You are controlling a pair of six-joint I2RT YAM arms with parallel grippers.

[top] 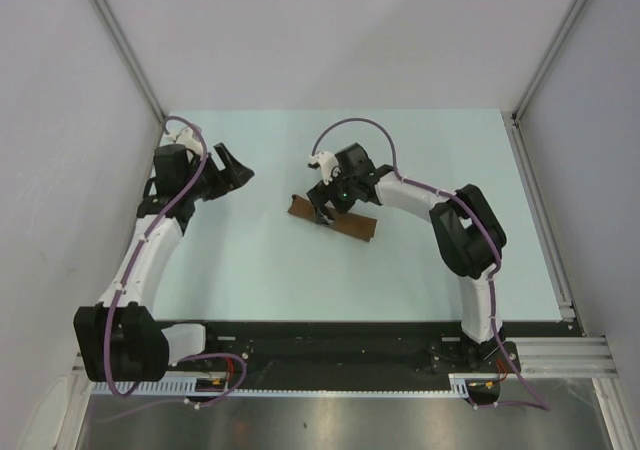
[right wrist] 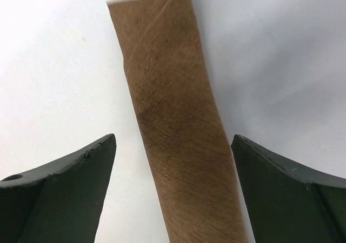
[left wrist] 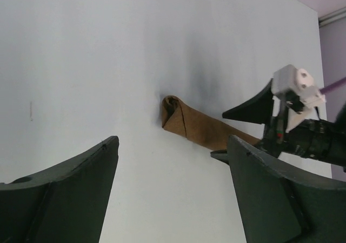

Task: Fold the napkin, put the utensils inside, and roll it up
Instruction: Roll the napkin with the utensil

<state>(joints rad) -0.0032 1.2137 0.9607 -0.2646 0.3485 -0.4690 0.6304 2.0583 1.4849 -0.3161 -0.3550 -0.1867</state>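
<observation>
Directly under the right gripper (top: pixel 325 208), on the table (top: pixel 420 270): one napkin (top: pixel 333 220), brown, wound into a narrow roll lying flat.

Item: right gripper. Jaws spread wide astride the napkin, bare table showing on each side, gripping nothing.

Item: left gripper (top: pixel 232 170). Well to the left of the napkin, jaws likewise wide, empty.

Handling, as I judge it: thin matte cloth, light, soft, not slippery. The roll looks loose enough to unwind if I lift it by one end. I would pinch it across the middle, over the outer flap.

Utensils: none showing; whether any sit inside the napkin I cannot tell.

Brands, labels, writing: none readable on the napkin or on either gripper.
</observation>
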